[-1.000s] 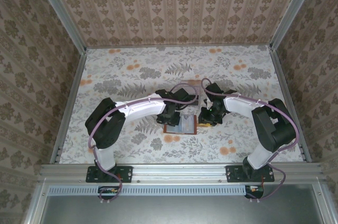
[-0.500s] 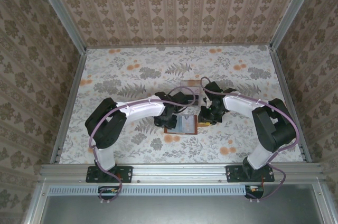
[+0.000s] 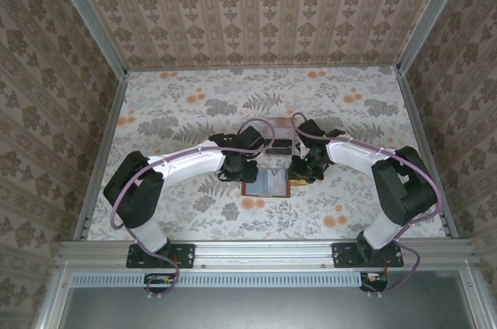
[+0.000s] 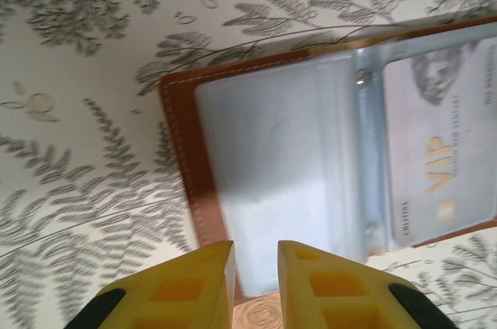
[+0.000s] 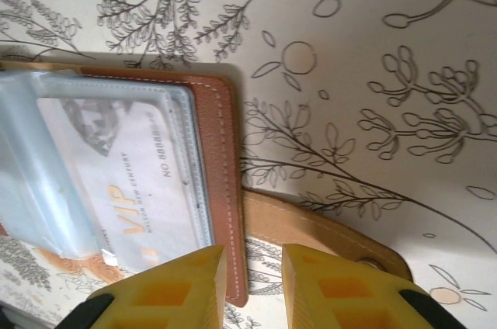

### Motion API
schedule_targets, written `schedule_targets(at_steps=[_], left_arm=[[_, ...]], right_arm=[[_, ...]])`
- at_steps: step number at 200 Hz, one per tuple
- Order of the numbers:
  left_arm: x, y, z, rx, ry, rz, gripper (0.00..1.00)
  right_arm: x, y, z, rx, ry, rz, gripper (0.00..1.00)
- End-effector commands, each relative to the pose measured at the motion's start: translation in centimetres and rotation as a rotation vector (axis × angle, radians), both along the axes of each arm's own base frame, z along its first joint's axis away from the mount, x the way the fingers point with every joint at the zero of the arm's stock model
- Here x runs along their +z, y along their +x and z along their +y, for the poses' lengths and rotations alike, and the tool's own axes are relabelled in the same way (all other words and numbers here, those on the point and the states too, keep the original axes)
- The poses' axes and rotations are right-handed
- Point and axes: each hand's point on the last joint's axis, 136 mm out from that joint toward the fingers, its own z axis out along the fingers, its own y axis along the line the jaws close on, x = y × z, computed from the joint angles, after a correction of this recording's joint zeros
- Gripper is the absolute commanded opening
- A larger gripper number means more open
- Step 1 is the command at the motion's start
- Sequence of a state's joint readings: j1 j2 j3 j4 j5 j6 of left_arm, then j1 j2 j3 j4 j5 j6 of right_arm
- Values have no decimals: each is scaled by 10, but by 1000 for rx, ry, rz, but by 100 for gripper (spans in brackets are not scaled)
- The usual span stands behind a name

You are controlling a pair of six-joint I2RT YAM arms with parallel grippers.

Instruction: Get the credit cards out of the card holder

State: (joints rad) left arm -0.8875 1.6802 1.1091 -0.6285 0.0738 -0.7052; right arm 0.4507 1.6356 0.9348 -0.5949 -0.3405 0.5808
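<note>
Our left fingers (image 4: 178, 282) have just shifted to the left edge of the open card holder (image 3: 268, 183) on the table (image 3: 194, 104), right fingers (image 5: 171, 282) at its right edge, both slightly parted and empty, so its VIP card (image 4: 435, 166) remains sleeved.

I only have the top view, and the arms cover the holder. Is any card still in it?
Observer: Yes. The left wrist view shows a pale VIP card tucked in the open holder.
Operator: Any more beside it?
Observer: The clear sleeve next to it looks empty, plain grey-blue.
Operator: Where is the right gripper?
Observer: The right gripper sits at the holder's stitched edge, with its fingers a narrow gap apart.
</note>
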Motion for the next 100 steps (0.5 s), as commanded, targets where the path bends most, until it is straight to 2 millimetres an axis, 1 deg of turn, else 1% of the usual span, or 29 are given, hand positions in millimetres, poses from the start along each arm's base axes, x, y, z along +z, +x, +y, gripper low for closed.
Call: schedule_targets(at_steps=[1, 27, 30, 56, 81, 100], left_arm=[[8, 1, -30, 3, -191, 30, 22], [8, 2, -51, 10, -317, 67, 25], [8, 3, -53, 9, -330, 69, 25], [4, 1, -69, 10, -405, 112, 26], [-2, 1, -76, 15, -440, 135, 26], [-8, 2, -76, 22, -438, 148, 26]], right_arm=[[14, 4, 17, -10, 89, -15, 26], [13, 1, 22, -16, 114, 5, 26], [14, 5, 25, -15, 126, -15, 26], [13, 6, 25, -16, 122, -16, 26], [11, 5, 25, -16, 119, -12, 26], [12, 5, 25, -18, 119, -13, 26]])
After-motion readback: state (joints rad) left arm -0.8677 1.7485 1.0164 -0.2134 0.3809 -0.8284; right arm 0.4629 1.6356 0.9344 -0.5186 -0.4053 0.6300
